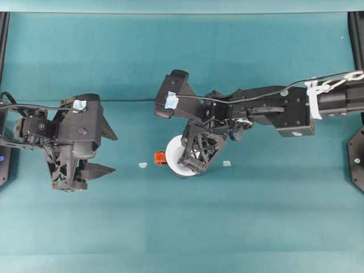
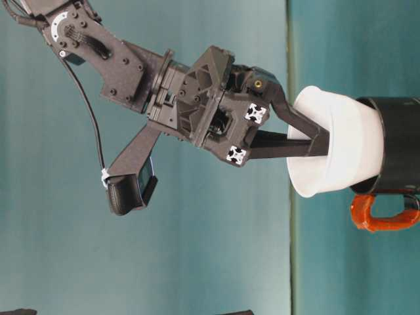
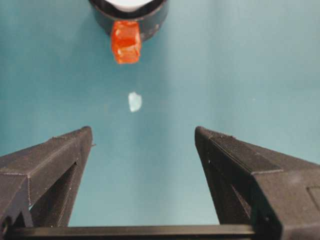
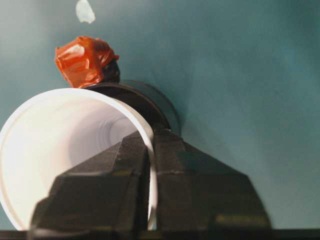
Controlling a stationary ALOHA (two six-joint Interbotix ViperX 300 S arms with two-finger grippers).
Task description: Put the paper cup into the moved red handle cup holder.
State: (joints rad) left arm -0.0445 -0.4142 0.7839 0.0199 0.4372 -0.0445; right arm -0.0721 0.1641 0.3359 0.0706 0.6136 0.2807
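Note:
The white paper cup [image 1: 174, 153] stands near the table's middle with its lower part inside the black red handle cup holder [image 2: 401, 141]. The holder's red-orange handle [image 1: 161, 157] sticks out toward the left arm. My right gripper [image 1: 183, 159] is shut on the paper cup's wall, one finger inside the rim and one outside, as the right wrist view shows at the cup [image 4: 70, 145] and holder [image 4: 155, 102]. My left gripper [image 1: 115, 153] hangs open and empty well left of the holder. In the left wrist view the handle [image 3: 126, 41] faces it.
Two tiny pale scraps lie on the teal table, one [image 1: 143, 165] left of the handle and one [image 1: 227, 163] right of the cup. Black frame posts [image 1: 357, 153] stand at the table's side edges.

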